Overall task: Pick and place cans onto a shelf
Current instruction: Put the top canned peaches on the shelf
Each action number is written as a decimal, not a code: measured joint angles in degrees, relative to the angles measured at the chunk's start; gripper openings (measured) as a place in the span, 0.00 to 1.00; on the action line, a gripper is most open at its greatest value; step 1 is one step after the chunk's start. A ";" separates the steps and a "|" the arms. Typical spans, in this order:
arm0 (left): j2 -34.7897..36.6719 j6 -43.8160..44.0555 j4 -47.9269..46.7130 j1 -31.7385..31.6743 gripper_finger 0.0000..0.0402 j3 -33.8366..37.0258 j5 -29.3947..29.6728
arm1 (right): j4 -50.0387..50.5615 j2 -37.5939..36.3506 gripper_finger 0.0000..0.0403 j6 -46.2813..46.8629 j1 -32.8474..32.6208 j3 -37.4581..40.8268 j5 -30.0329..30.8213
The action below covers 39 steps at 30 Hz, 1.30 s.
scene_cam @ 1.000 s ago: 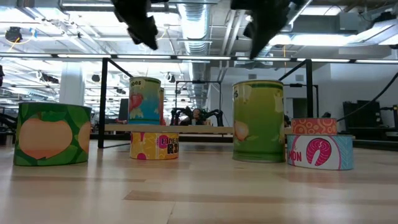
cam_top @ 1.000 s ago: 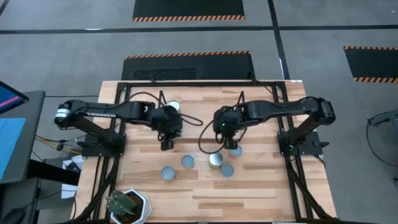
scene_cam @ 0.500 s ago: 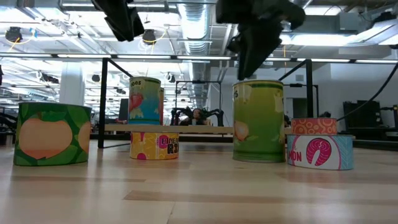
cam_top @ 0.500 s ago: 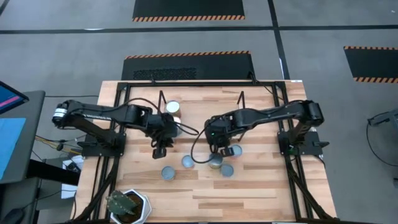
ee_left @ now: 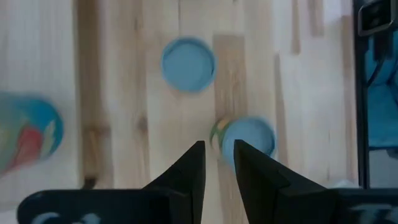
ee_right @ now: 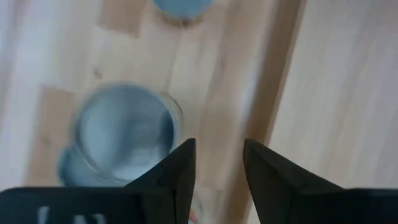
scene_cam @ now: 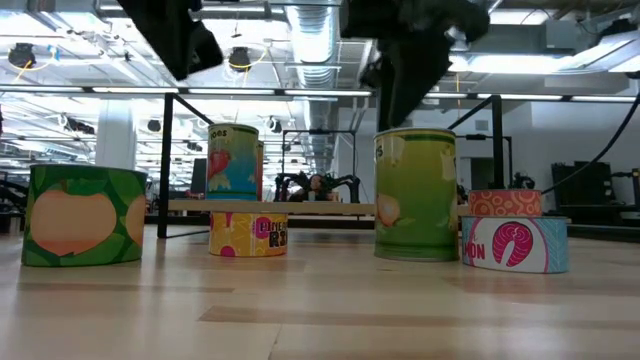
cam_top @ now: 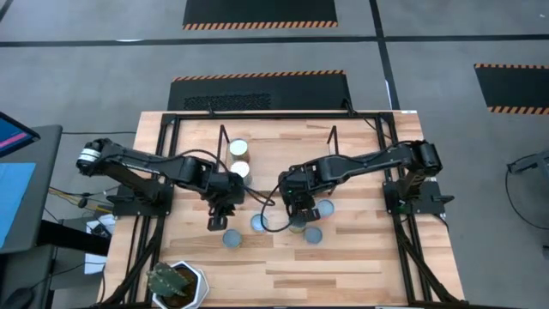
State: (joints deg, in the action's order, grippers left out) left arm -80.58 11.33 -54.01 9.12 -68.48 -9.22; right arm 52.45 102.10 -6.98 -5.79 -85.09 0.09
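Both claws hang over the table [cam_top: 360, 266]. The right claw [cam_top: 296, 209], partly open and empty, is above the tall green can [scene_cam: 414, 196]; the left claw [cam_top: 217, 219], narrowly parted, sits at ten o'clock of a blue-topped can [cam_top: 232, 239].

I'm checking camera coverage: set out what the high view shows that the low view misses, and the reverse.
Only the high view shows the potted plant at the table's near edge, both whole arms, and the left gripper above a blue-topped can. Only the low view shows the labels: a salmon can, a tall green can, a wide green can. Both show the right gripper, open above the tall can, and cans on the shelf.
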 joint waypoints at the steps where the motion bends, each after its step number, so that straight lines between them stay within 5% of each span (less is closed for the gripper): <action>1: -0.22 0.25 0.01 0.26 0.18 0.42 0.17 | 0.14 -0.18 0.38 0.64 -0.31 -0.46 -0.93; 39: -7.71 9.43 2.06 10.10 0.18 3.93 3.97 | -3.96 0.36 0.33 5.29 -1.19 4.71 -0.23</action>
State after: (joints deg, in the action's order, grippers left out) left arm -88.29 20.76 -51.95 19.21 -64.55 -5.25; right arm 48.49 102.45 -1.69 -6.98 -80.38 -0.14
